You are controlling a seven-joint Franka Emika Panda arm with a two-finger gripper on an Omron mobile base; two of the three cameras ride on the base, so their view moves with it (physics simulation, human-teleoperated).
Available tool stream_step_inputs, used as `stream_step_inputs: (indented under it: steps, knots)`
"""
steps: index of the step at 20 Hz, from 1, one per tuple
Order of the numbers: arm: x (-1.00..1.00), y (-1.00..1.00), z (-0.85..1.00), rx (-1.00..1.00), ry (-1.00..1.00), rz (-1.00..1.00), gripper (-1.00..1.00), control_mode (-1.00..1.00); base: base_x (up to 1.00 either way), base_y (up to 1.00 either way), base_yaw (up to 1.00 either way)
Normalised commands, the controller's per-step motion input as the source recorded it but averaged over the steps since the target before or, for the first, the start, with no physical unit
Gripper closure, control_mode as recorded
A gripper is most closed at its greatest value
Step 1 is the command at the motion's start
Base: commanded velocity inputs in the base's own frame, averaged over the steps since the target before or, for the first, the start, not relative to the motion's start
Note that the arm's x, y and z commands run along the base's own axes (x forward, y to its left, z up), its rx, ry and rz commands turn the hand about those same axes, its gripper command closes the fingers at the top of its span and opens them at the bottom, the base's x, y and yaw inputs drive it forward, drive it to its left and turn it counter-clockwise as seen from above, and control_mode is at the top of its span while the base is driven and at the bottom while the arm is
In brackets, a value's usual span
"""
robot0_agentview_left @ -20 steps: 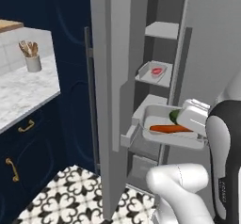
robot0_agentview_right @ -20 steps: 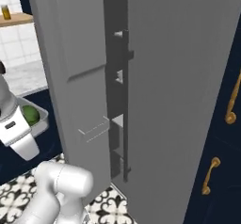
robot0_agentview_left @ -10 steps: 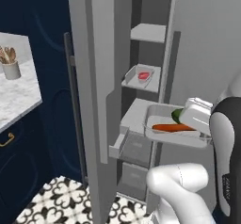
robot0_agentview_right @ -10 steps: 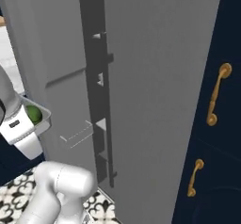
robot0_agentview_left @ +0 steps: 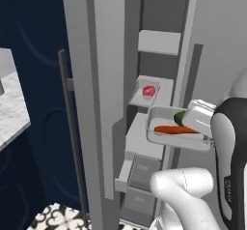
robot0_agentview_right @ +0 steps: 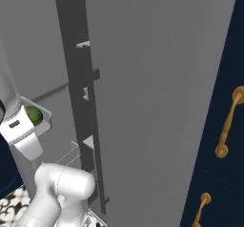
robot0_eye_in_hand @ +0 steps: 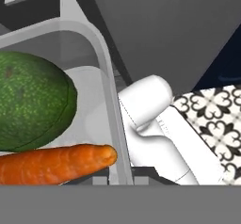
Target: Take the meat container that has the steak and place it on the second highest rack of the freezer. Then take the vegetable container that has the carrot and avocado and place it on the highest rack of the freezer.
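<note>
Hand view: my jaws clamp the pale grey vegetable container (robot0_eye_in_hand: 107,82), which holds a pebbled green avocado (robot0_eye_in_hand: 28,100) touching a slim orange carrot (robot0_eye_in_hand: 56,164).

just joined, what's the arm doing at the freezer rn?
The gripper is shut on the vegetable container, holding it in the air in front of the open freezer. The carrot and avocado lie inside it. The meat container with the steak already sits on a shelf inside, one below the highest shelf visible. The vegetable container is not yet on a shelf.
</note>
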Motion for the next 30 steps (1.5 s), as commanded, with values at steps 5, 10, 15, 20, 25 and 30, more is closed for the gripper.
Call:
stream_step_inputs:
  steps: [5, 10, 15, 20, 25, 30]
  knots:
    - [0.00, 0.00, 0.00, 0.00, 0.00, 0.00, 1.00, 1.00, 0.47, 0.19, -0.14]
    - [-0.19, 0.01, 0.30, 0.20, -0.01, -0.28, 1.00, -1.00, 0.00, 0.04, -0.05]
    - [-0.01, 0.08, 0.42, 0.23, 0.00, -0.47, 1.00, -1.00, 0.00, 0.00, 0.00]
    - [0.58, 0.56, 0.32, 0.08, 0.00, -0.43, 1.00, -1.00, 0.00, 0.00, 0.00]
    - [0.92, 0.32, 0.25, 0.07, 0.00, -0.41, 1.00, -1.00, 0.00, 0.00, 0.00]
    - [1.00, 0.00, 0.15, 0.11, 0.00, -0.32, 1.00, -1.00, 0.00, 0.00, 0.00]
